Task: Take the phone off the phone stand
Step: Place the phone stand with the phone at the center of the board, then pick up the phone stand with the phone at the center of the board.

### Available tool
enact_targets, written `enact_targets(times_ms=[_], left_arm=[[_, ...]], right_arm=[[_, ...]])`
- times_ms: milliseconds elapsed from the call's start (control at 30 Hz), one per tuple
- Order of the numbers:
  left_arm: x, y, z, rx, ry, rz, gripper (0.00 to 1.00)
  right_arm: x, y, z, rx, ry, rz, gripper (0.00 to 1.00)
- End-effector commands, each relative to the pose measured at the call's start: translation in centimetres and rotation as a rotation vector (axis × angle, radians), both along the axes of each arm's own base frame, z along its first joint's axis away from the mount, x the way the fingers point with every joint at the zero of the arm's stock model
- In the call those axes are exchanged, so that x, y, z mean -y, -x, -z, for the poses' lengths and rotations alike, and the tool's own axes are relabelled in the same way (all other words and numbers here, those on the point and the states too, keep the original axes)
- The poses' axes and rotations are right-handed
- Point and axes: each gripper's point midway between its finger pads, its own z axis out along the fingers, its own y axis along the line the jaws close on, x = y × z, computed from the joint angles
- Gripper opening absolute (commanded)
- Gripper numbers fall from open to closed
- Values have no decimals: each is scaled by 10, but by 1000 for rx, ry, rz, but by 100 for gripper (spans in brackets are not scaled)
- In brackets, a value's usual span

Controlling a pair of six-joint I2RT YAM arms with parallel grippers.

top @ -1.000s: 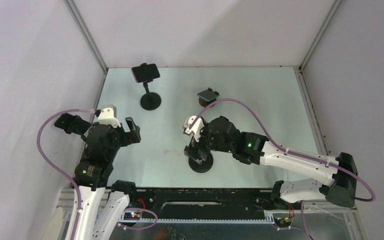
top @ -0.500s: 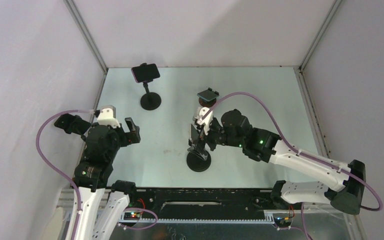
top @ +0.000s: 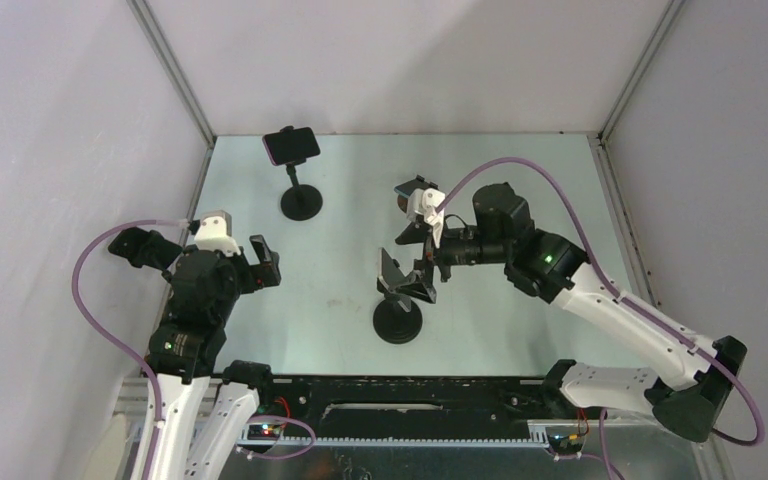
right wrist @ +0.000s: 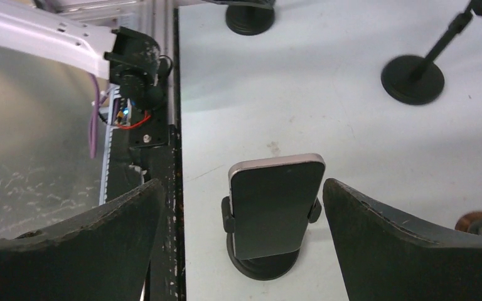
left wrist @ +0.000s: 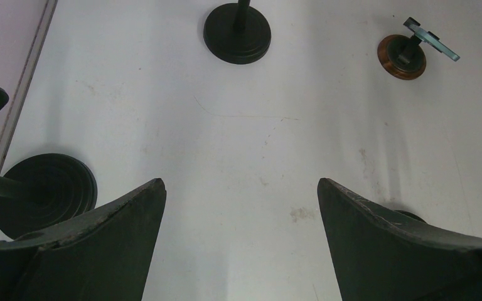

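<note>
Phone [right wrist: 275,204] sits just ahead of your right gripper [right wrist: 241,184], whose jaws stand wide and empty, not touching it. It's clamped in its stand [right wrist: 260,266] near the table's [right wrist: 326,106] front edge. Your left gripper [left wrist: 238,184] also gapes empty.

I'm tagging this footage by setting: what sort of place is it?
Probably a robotics test cell: plain white wall panels enclose a pale tabletop, two black-and-white robot arms stand at its near edge, with black round-based phone stands as props.

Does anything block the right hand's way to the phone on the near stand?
Nothing visible does: the phone, clamped in its stand, sits straight ahead of the open right hand, with only open space between them.
</note>
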Motion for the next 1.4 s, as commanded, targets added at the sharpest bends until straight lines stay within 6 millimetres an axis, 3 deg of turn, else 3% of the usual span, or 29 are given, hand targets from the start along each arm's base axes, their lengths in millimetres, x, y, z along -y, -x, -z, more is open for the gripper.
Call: enact_targets(times_ms=[0,167,500,967,1367], left_arm=[[-2,-3,-4,21,8,-16,98],[-2,-3,-4,22,9,-18,98],[-2,-4,-3,19,7,-19,98],[-2,-6,0,3,5,-21,98],[-3,-5,-1,6,4,-27,98]], right_arm=[[4,18,-11,42,-2,-227,99],[1,4,-4,83,13,-266,99],[-18,-32,-6,142,-8,-151,99],[-34,-38,7,102,7,-125,99],[-33,-39,33,23,60,-157,97]])
